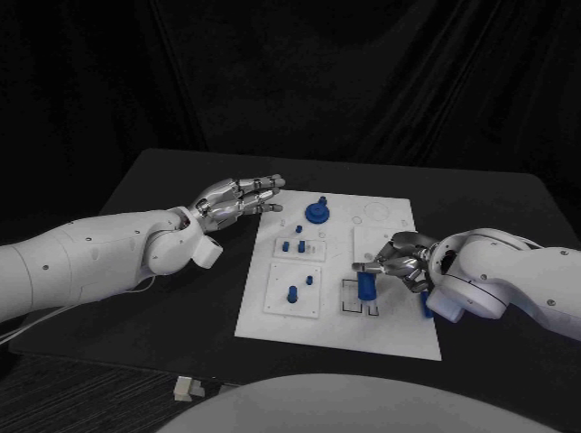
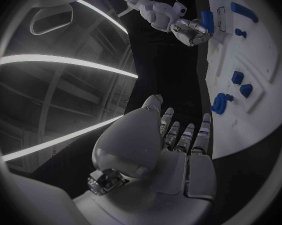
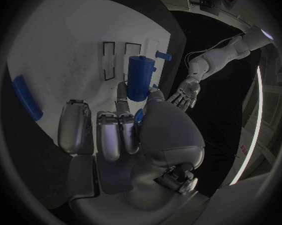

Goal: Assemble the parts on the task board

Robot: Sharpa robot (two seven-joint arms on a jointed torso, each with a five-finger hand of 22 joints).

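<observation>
The right hand (image 1: pixel 397 262) pinches a blue cylinder (image 3: pixel 139 78) over the white board (image 1: pixel 388 336). The left hand (image 1: pixel 235 199) hovers beside the board — fingers spread, holding nothing.

The white task board (image 1: pixel 392 336) lies flat at the worktop's centre, long side running toward twelve o'clock. A blue knobbed part (image 1: pixel 317 212) stands at its eleven o'clock end; small blue pegs (image 1: pixel 292 292) stand toward nine o'clock. A long blue bar lies flat toward four o'clock.

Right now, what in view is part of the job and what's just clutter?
Job: board; blue cylinder held in right hand; knobbed part; small pegs; long bar at the board's edge; left hand, holding nothing.

Clutter: small white block at the table's front edge.
</observation>
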